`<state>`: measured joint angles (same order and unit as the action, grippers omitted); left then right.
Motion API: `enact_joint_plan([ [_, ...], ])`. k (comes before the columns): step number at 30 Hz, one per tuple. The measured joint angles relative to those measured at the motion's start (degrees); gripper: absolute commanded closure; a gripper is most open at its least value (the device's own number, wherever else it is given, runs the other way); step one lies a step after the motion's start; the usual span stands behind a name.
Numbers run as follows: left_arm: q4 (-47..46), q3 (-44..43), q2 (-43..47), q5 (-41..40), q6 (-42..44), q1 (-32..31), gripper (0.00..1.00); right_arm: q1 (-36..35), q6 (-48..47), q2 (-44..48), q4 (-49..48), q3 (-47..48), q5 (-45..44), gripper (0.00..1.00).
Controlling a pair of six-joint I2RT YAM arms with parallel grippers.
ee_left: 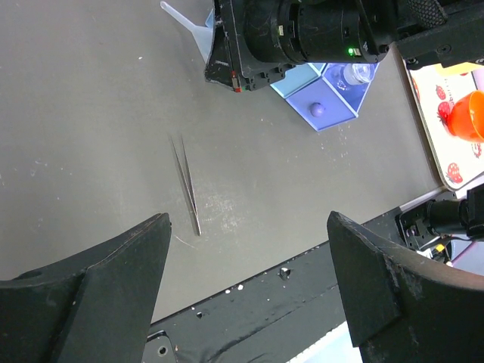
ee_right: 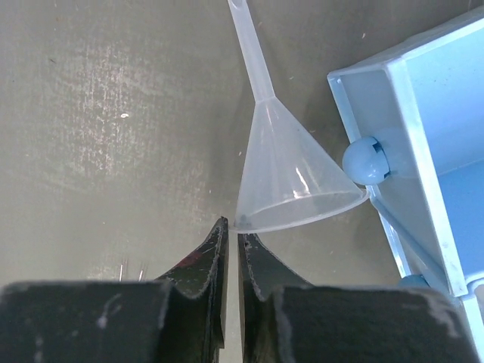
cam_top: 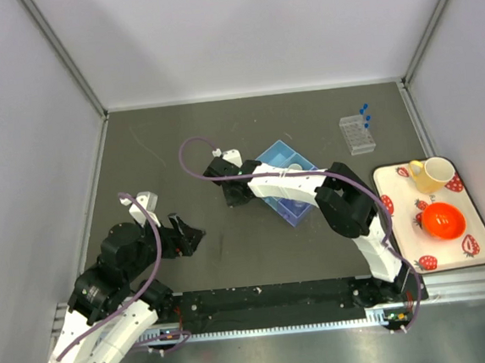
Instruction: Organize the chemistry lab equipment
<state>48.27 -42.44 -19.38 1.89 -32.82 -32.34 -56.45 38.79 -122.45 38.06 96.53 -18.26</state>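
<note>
A small clear funnel [ee_right: 291, 174] lies on its side on the table, against the corner of a blue divided box [ee_right: 423, 113]. My right gripper [ee_right: 231, 227] is shut on the funnel's rim, its tips pinched at the rim's near left edge. From above, the right gripper [cam_top: 225, 173] is left of the blue box [cam_top: 278, 154]. The clear tube rack [cam_top: 356, 134] with blue-capped test tubes [cam_top: 364, 113] stands at the back right. My left gripper [ee_left: 248, 219] is open and empty above the table's near edge, with thin metal tweezers [ee_left: 187, 184] lying just ahead of it.
A strawberry-patterned tray [cam_top: 475, 220] at the right holds a yellow mug [cam_top: 433, 173] and an orange bowl [cam_top: 443, 220]. The right arm lies across the blue box. A black rail [cam_top: 270, 296] runs along the near table edge. Metal frame posts stand at the back corners.
</note>
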Motion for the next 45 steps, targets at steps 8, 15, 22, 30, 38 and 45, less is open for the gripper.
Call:
enact_joint_plan([
  [8, 0.0, 0.0, 0.0, 0.2, 0.0, 0.0, 0.1, 0.0, -0.7, 0.0, -0.4, -0.1, -1.7, 1.0],
  [15, 0.0, 0.0, -0.9, 0.3, 0.0, 0.0, 0.1, -0.3, -2.6, 0.5, -0.3, -0.5, -1.6, 1.0],
  [22, -0.2, 0.0, -1.7, 0.4, 0.0, 0.0, 0.1, -2.3, -7.7, 3.7, 0.6, -0.6, 1.1, 1.0],
  [30, -0.2, -0.5, -2.5, 0.4, 0.0, 0.0, 0.1, -5.0, -13.5, 13.5, 2.7, -2.5, 2.8, 1.0],
  [38, -0.3, -1.0, -2.5, 0.2, 0.0, 0.0, 0.1, -5.1, -16.9, 21.3, 5.1, -6.8, -3.1, 1.0],
  [45, -0.6, -1.0, -2.5, 0.2, 0.0, 0.0, 0.1, -1.9, -18.8, 22.6, 6.0, -11.2, -8.7, 1.0],
])
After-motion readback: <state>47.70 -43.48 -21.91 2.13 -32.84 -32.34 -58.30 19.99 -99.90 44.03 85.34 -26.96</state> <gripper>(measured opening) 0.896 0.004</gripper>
